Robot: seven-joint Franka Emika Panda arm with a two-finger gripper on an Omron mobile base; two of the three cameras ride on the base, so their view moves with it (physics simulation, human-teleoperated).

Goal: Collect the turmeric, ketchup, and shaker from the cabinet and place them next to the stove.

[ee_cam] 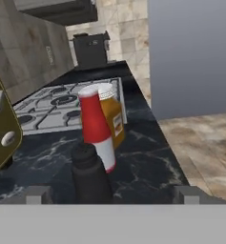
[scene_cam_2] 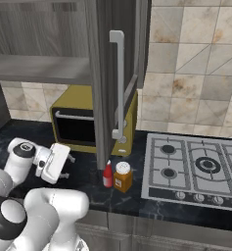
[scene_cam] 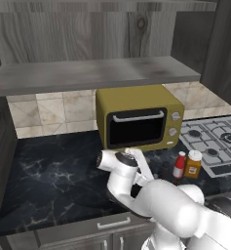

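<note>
The ketchup (scene_cam: 179,165) (scene_cam_2: 107,175) (ee_cam: 96,126), a slim red bottle, and the turmeric (scene_cam: 193,163) (scene_cam_2: 122,176) (ee_cam: 113,114), an orange jar with a white lid, stand side by side on the black counter just left of the stove (scene_cam: 214,139) (scene_cam_2: 196,164) (ee_cam: 52,107). In the hand view the black shaker (ee_cam: 88,174) stands upright on the counter in front of the ketchup. My gripper (scene_cam_2: 67,167) (ee_cam: 112,194) is open and low over the counter. Its fingertips (ee_cam: 38,193) are still short of the shaker and do not touch it.
A yellow-olive microwave (scene_cam: 139,117) (scene_cam_2: 76,122) stands on the counter under the grey cabinet shelf (scene_cam: 87,75). The open cabinet door (scene_cam_2: 105,73) with its long white handle (scene_cam_2: 118,83) hangs above the bottles. A dark appliance (ee_cam: 91,47) stands at the counter's far end.
</note>
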